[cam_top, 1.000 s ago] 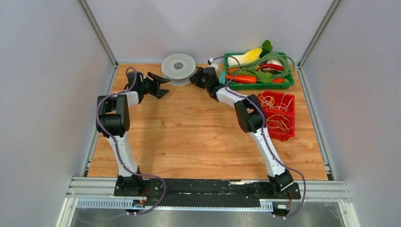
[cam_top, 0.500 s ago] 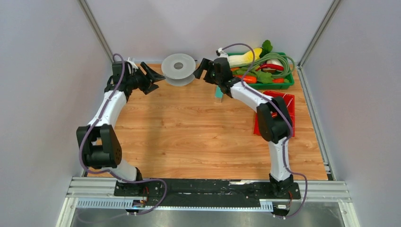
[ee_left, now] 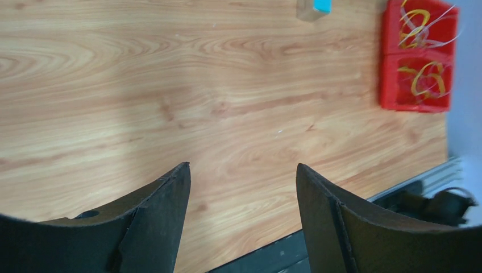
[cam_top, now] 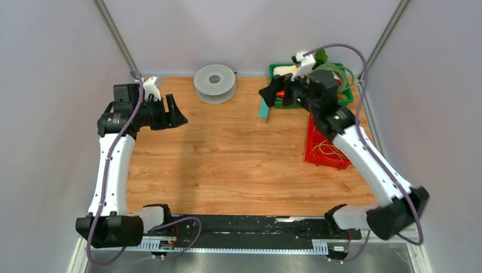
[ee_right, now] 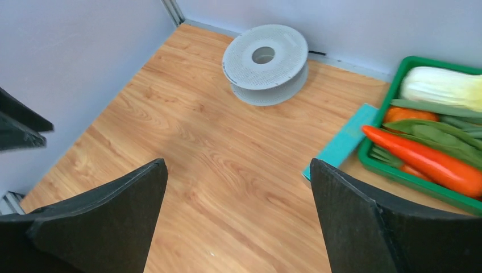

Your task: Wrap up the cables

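Left gripper [ee_left: 241, 170]: jaws apart, nothing between them, bare table below. Right gripper [ee_right: 239, 165]: jaws wide, empty, facing the grey spool [ee_right: 265, 62].

Risk: neither gripper holds the loose end, so the cord could slacken and slip off the spool. The teal block [ee_right: 341, 149] sits near the right arm's likely approach.

Cable [ee_right: 316, 53]: only a short black stub shows, behind the spool at the back wall, well apart from both grippers. The rest can't be made out.

I am holding my black two-finger left gripper [cam_top: 175, 114] and black two-finger right gripper [cam_top: 267, 94] far beyond the black base rail [cam_top: 256, 225], both jaws spread wide, empty.
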### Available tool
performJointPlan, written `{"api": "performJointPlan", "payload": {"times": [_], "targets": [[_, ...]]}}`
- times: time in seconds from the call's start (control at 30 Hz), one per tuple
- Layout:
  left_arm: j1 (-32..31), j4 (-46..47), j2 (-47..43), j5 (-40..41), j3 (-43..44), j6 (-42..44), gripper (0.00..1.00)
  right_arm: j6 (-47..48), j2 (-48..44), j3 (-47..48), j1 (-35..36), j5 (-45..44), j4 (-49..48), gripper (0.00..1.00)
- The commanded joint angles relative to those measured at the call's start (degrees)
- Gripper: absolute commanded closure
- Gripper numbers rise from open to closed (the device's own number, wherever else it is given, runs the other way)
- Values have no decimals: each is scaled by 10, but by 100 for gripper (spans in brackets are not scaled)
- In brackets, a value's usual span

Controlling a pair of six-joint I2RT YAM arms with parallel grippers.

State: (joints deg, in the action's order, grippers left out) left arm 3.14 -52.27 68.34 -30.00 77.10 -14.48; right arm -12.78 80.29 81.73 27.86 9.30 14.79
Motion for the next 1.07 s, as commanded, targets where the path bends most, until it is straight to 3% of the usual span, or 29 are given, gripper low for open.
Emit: {"api": "performJointPlan", "payload": {"times": [0.0,0.17,0.3,0.5,0.73,0.87,1.03], "targets": [[-2,-141,-46,60,64,173,24,79,-140,-85,-42,-4,84,0],[-15,-149,-110,107,50,226,23,86,-268,-161,-140,-3,150,0],[-134,-129,-136,215,3,234,23,92,-352,-214,-190,-14,177,0],[-190,-106,-170,257,-102,250,22,107,-435,-290,-228,-8,212,0],[-190,-98,-234,298,-138,213,21,124,-477,-302,-233,34,229,0],[-190,-92,-236,339,-130,205,21,142,-465,-286,-231,42,233,0],[-181,-86,-231,333,-114,198,20,139,-457,-275,-231,56,233,0]]}}
